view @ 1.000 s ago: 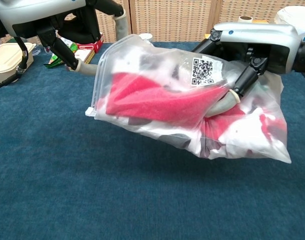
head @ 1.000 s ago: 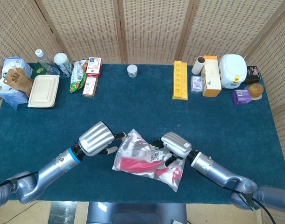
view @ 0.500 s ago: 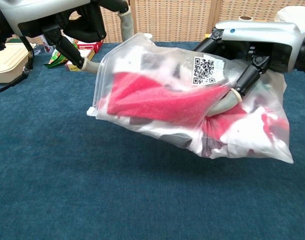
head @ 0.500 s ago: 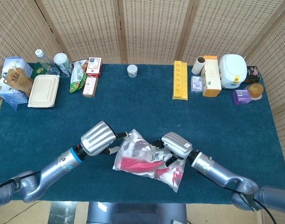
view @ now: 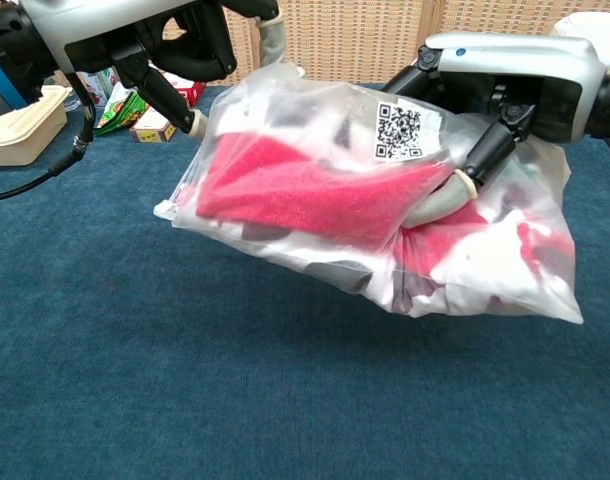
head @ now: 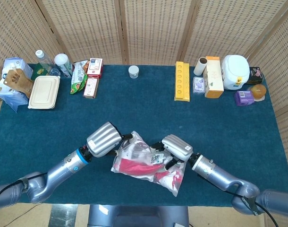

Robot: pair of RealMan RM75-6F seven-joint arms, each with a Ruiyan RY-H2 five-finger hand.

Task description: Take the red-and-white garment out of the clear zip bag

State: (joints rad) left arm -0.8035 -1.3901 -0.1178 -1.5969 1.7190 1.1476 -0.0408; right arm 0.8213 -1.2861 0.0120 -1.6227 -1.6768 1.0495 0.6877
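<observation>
Left hand (view: 155, 45), fingers at the zip-end corner of the clear plastic zip bag (view: 315, 130), grip not discernible; right hand (view: 505, 90) clutching its far end aloft; folded red-and-white garment (view: 325, 195) inside, long axis running hand to hand, mouth nearer left.

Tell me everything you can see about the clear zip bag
The clear zip bag is soft, crinkled plastic with a white QR sticker, stuffed with the red-and-white garment. It hangs off the blue table, zip edge toward the left hand, which touches that end. The right hand grips it from the right side.
</observation>
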